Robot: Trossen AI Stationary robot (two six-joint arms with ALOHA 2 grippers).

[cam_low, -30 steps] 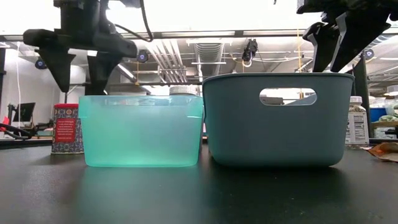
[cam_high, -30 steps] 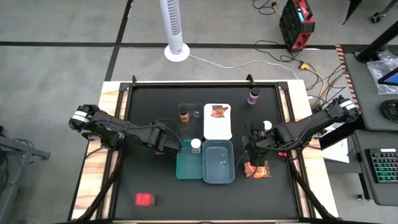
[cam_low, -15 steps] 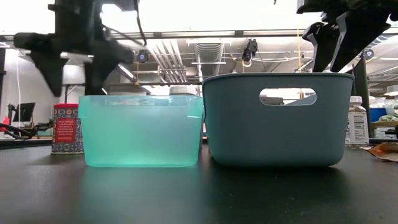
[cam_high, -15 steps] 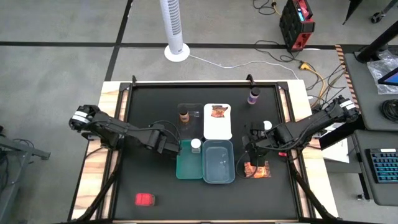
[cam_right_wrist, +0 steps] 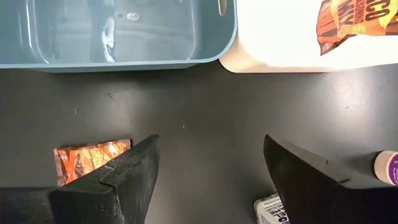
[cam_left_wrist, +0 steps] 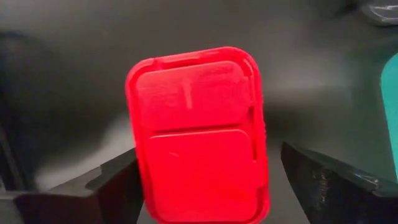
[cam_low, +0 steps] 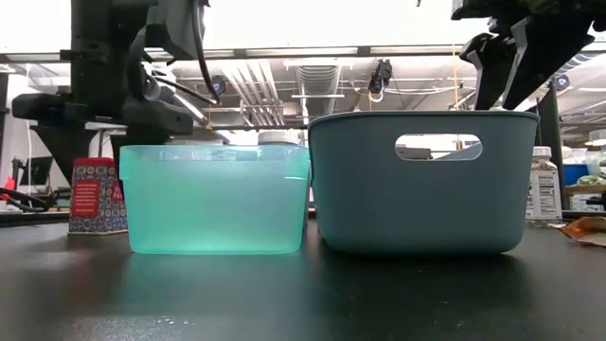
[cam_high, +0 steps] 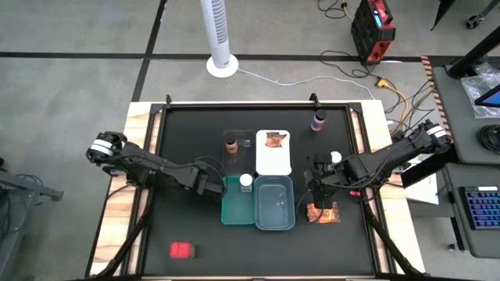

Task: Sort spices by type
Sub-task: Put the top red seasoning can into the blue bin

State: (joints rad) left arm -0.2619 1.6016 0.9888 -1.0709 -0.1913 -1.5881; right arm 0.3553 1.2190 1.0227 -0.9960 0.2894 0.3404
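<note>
High view: left gripper, jaws spread, has drawn back from the teal tray onto bare mat. A red box stands upright between its fingers, ungripped, so probably the next pick. Right gripper, jaws spread, hangs unchanged beside the orange packet.

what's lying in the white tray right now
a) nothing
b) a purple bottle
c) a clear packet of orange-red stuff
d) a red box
c: the high view shows one orange-red packet lying in the white tray, at the end farthest from the grey-blue tray.
</note>
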